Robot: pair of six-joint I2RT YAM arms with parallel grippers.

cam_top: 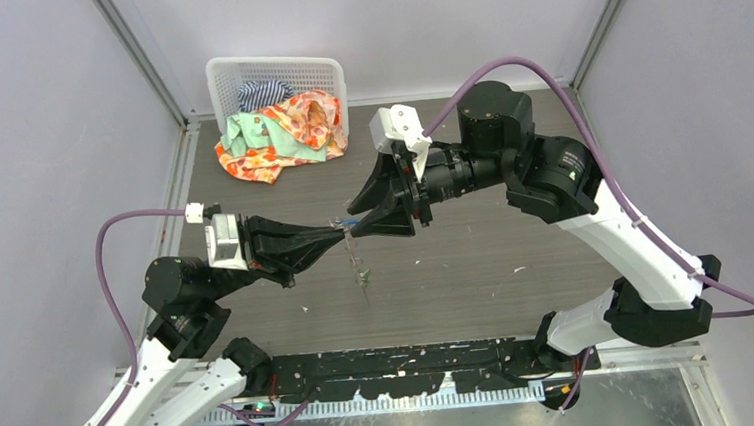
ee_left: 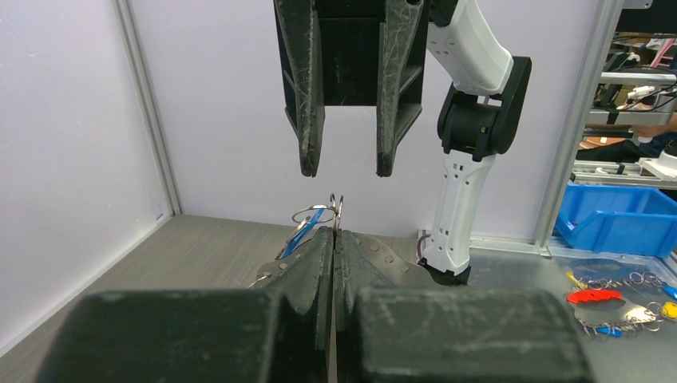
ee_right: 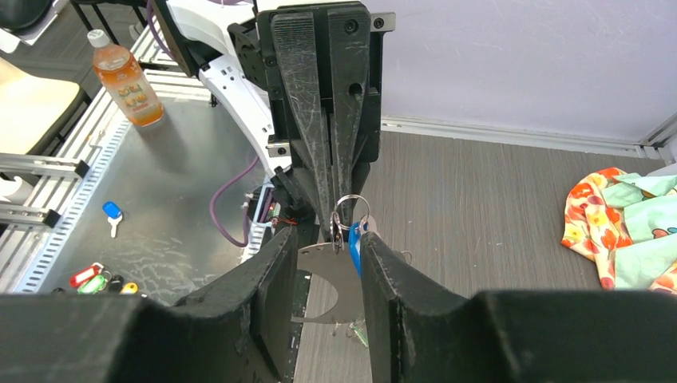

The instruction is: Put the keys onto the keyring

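Left gripper [cam_top: 341, 236] is clamped shut on the keyring [ee_right: 351, 198], held up above the table [cam_top: 516, 253] near its middle. Blue key [ee_right: 354, 243] hangs at the ring, right beside the left fingertips. A flat grey plate [ee_right: 327, 275] dangles under the ring. There is a greenish bit lower down, too small to tell what it is.

Right gripper [ee_left: 343, 171] faces the left one tip to tip, jaws apart with a clear gap and nothing gripped. In the left wrist view its fingertips sit just above the ring, not touching. In its own view the fingers flank the ring and blue key, and I can't tell if they touch.

At the far edge, left of centre, a white basket [cam_top: 243, 77] leans on the back wall. Clothes [cam_top: 287, 129] spill out of it onto the table.
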